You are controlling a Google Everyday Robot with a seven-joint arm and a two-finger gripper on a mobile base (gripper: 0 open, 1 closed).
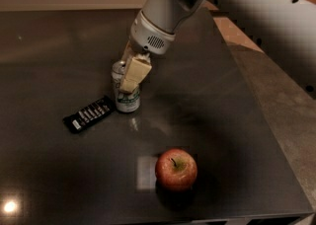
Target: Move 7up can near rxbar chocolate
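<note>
A: Looking at the gripper [125, 84], where's it at?
B: Mid-table, left of centre, hanging from the grey wrist [157, 18] of the white arm [247, 9], which comes in from the far right.
A: Hand state?
B: Opening around the 7up can [129, 101]. One cream finger [136, 72] is at the can's near side, the other is behind it, mostly hidden.
A: Can upright?
B: Yes, silver top up, green label low. Can't tell if its base sits on the dark table [59, 51] or hangs just above.
A: And the rxbar chocolate [89, 114]?
B: Flat on the table, just left of the can, its right end at the can's base. Touching or not, can't tell. Bar lies at an angle, white patch at the near-left end.
A: Anything else?
B: Red apple [176, 168], near side, right of the can, well apart from both.
</note>
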